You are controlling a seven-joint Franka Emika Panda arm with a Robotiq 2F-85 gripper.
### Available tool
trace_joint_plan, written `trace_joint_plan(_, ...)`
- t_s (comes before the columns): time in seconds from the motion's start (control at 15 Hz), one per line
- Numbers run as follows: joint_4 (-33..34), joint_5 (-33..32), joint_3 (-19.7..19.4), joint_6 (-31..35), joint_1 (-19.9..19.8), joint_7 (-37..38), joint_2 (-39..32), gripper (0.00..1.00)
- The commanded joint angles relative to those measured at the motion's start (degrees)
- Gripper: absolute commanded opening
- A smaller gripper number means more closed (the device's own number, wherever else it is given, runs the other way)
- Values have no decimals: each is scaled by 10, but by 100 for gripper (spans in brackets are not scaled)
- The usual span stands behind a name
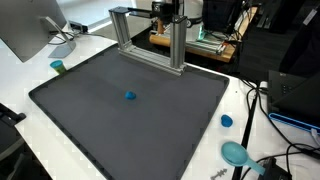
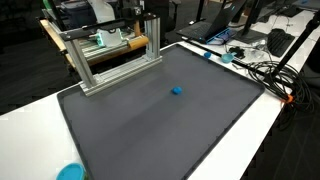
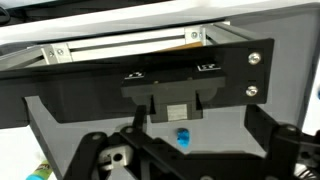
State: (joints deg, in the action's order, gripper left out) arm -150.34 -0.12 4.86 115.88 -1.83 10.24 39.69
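Our gripper (image 3: 186, 162) hangs released over the dark mat (image 1: 80, 115).
We see its jaws spread wide and empty; a small blue block (image 3: 182, 137) lies on the mat below.

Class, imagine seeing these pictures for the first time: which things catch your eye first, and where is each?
A small bright blue block lies alone near the middle of a large dark grey mat covering most of the white table. At the mat's far edge stands a silver aluminium frame of square bars. In the wrist view the black gripper hangs open over the mat, the block just ahead of it.
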Motion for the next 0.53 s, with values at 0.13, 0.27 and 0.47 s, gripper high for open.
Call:
trace_joint_plan(0.13, 2, -2, -3, -2, 3, 1, -1, 100)
trace_joint_plan(0.27, 2, 14, -23, 3, 14, -32, -9, 100)
trace_joint_plan(0.47, 4, 33, -53, -3, 17, -66, -8, 100)
